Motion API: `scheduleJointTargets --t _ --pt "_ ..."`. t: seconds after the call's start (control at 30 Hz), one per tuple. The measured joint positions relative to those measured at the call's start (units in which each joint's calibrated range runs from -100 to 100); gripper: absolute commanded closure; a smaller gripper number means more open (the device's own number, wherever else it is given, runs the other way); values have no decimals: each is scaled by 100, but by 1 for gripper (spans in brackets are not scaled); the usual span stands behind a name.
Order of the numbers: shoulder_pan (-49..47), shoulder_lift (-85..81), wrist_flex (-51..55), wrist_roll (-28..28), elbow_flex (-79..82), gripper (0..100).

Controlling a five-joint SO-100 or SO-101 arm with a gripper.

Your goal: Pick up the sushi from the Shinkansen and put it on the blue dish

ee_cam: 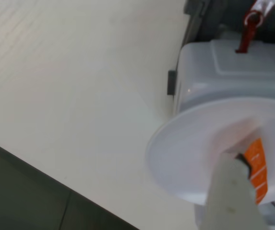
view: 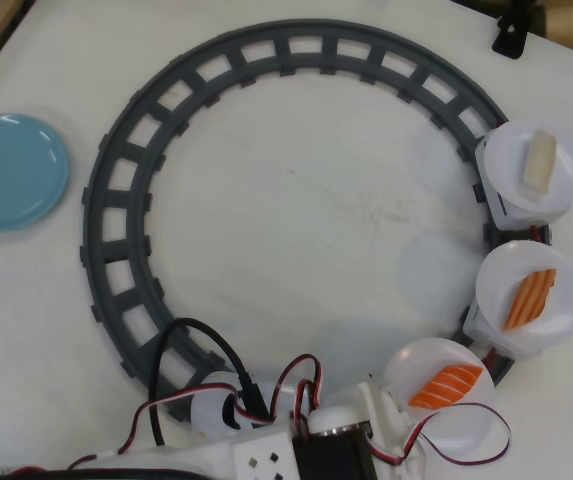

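table (view: 296, 210): white, ring track (view: 116, 200) | dish (view: 11, 170): left edge, empty | train plates (view: 531, 172): sushi (view: 446, 387) on all three | gripper (ee_cam: 238, 165): grasp unclear

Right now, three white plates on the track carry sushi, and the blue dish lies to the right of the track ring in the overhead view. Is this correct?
Not quite. In the overhead view, the blue dish lies to the left of the track ring, not the right. Three white plates do carry sushi.

Grey circular track (view: 116, 200) occupies the tabletop (view: 306, 200) centre. A cream-white piece (view: 538, 160) and a paler orange piece (view: 529, 298) lie near the right edge.
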Motion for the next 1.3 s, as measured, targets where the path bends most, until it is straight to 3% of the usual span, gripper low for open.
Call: scheduleJointTargets --t 1.3 --pt "-229 675 -126 0 18 70"
